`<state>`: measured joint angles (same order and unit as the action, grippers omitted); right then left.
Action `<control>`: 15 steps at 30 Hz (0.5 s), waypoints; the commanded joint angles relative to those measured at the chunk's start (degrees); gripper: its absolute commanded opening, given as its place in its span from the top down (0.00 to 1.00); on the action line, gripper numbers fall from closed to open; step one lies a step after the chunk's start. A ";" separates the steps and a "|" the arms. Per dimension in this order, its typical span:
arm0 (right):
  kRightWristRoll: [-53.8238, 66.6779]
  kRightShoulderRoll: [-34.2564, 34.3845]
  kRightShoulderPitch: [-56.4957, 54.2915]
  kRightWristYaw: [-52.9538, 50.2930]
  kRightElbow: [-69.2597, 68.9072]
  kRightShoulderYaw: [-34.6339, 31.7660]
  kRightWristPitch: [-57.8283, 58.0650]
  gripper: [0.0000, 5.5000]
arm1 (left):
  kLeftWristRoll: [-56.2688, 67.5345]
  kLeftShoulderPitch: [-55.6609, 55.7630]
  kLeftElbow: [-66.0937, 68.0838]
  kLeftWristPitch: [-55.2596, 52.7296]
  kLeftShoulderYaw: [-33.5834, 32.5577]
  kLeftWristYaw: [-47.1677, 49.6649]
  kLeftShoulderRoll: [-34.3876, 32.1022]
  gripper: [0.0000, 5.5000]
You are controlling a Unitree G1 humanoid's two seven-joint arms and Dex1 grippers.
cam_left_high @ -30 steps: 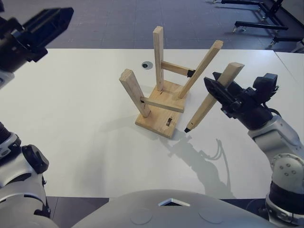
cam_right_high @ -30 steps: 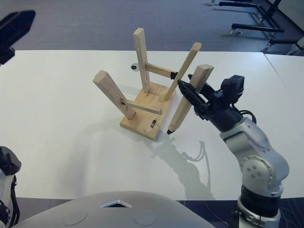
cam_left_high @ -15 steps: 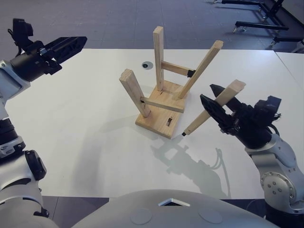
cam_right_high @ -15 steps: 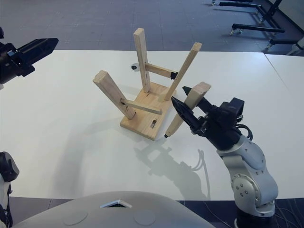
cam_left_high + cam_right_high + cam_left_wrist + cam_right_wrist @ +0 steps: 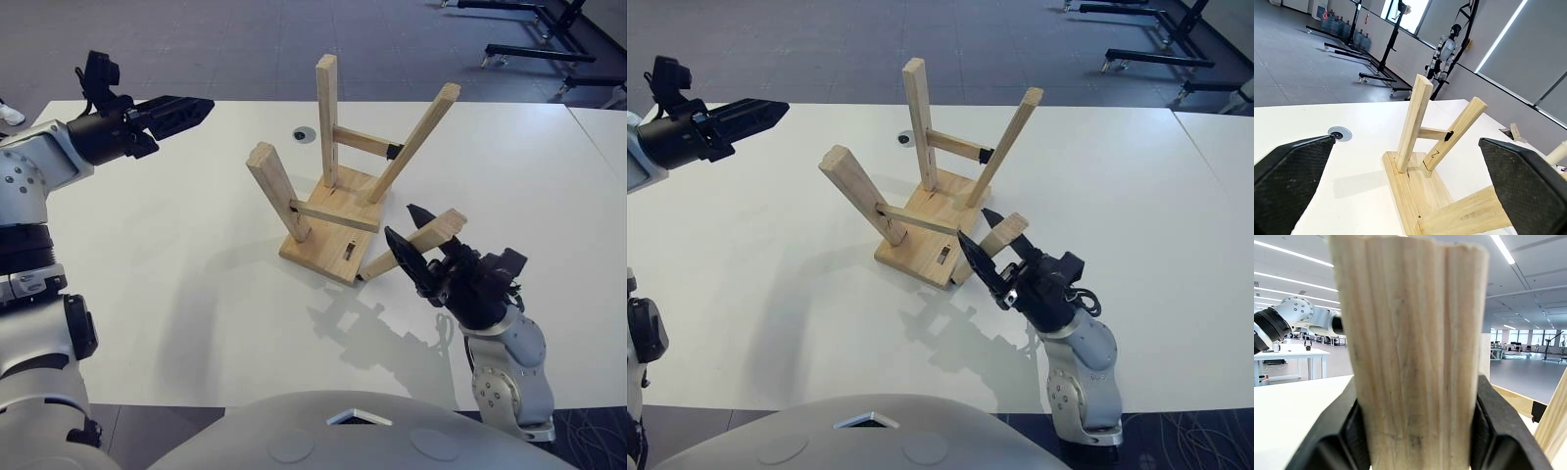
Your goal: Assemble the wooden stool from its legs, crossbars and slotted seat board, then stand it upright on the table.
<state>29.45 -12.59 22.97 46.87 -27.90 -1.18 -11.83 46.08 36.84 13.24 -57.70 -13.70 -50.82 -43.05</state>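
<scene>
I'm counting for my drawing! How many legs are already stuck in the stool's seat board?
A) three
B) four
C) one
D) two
A: three legs stand up from the seat board, while the right end effector grips the fourth leg.

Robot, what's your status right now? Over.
Right gripper shut on loose leg, low end at upturned seat board. Left gripper open, raised, far left. Three legs fitted; empty slot unobstructed.
</scene>
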 commanded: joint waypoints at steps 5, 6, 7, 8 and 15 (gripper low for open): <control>9.46 -4.24 -5.40 3.66 -2.33 -1.83 0.92 0.62 | -1.14 0.51 -1.41 -0.14 1.42 -0.71 0.64 0.02; 10.25 -4.56 -6.54 3.54 -2.50 -2.16 1.24 0.62 | -1.06 0.29 -1.64 -0.19 1.42 -0.71 0.70 0.02; 10.24 -4.73 -7.53 3.65 -2.14 -2.34 0.98 0.62 | -1.12 0.22 -1.59 -0.15 1.59 -0.89 0.77 0.02; 10.29 -4.76 -8.39 3.88 -1.32 -2.44 0.64 0.62 | -1.26 0.20 -1.48 -0.12 1.81 -1.04 0.85 0.02; 9.40 -2.24 -8.66 5.79 3.87 -0.90 -2.79 0.62 | -2.77 1.07 0.23 0.19 4.11 -3.67 0.79 0.02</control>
<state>39.23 -15.17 14.67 51.80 -25.36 -2.26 -13.39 44.43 36.82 12.60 -57.70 -10.50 -53.73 -42.09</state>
